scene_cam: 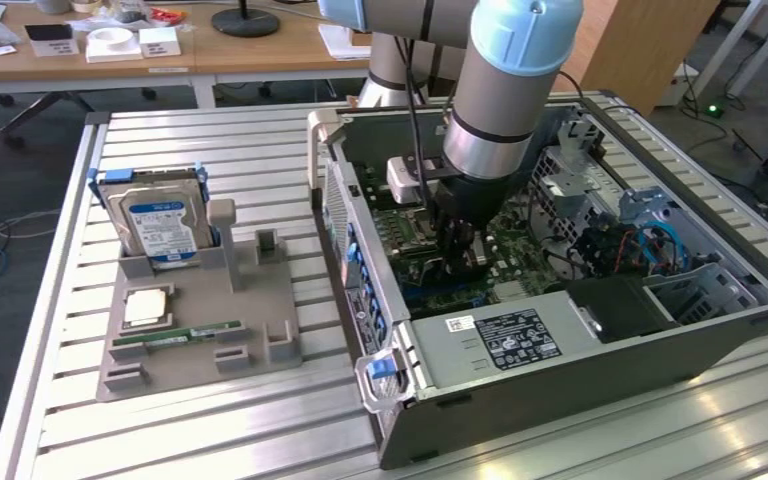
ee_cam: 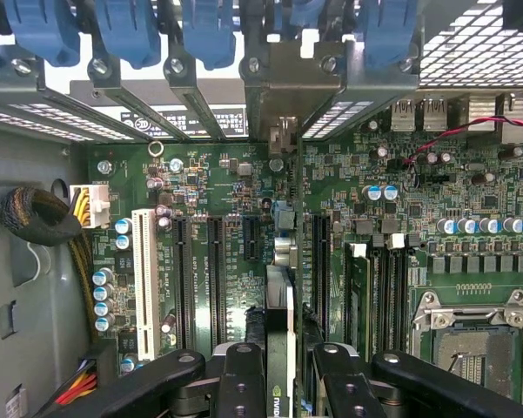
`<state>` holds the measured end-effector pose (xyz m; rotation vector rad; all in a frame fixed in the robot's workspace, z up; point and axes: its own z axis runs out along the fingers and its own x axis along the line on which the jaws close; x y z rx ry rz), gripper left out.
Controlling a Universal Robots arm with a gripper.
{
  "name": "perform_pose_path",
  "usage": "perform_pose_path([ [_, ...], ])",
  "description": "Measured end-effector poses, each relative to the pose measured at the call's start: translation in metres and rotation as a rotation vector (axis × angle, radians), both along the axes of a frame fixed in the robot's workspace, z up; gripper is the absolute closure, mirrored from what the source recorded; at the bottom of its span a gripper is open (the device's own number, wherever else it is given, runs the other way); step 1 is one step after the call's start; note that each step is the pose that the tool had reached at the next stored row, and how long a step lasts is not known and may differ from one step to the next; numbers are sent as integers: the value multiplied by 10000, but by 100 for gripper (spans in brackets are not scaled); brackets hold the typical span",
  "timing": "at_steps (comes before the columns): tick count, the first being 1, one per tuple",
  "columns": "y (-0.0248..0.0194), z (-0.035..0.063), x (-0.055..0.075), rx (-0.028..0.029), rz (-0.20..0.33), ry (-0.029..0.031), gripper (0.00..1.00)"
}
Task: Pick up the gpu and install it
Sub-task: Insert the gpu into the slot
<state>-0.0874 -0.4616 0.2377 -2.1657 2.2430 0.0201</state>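
- Tool (ee_cam: 280,366) clamped on the gpu (ee_cam: 280,326), card held on edge between the two black fingers (ee_cam: 244,383), seen from above in the wrist view.
- Gpu down inside the open computer case (scene_cam: 558,390), just above the motherboard (ee_cam: 357,209), with its metal bracket (ee_cam: 283,83) standing in the rear slot opening, between the blue slot clips (ee_cam: 213,30).
- To do this step well, judged from here: keep card upright, edge in line with the long slot under it, bracket seated in its opening, then press straight down, no tilt.
- Care needed with the neighbour black slots (ee_cam: 216,270) and the white slot (ee_cam: 143,270); card seems between them, exact slot hard to tell.
- In the exterior view, case at about 4 o'clock on the surface (scene_cam: 224,430), arm reaching into it from 12 o'clock.
- Case holding also power supply (scene_cam: 511,340) at the near end and blue cables (scene_cam: 658,240) at 3 o'clock.
- Grey parts tray (scene_cam: 157,375) at 9 o'clock, holding a hard drive (scene_cam: 157,225) upright, a CPU (scene_cam: 144,305) flat and a RAM stick (scene_cam: 177,333) lying.
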Motion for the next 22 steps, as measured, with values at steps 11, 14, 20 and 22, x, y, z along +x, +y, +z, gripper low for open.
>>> perform_pose_path([
  [11,0,0,0,-1,0,1,74],
  [14,0,0,0,0,0,0,74],
  [20,0,0,0,-1,0,0,74],
  [22,0,0,0,-1,0,0,74],
])
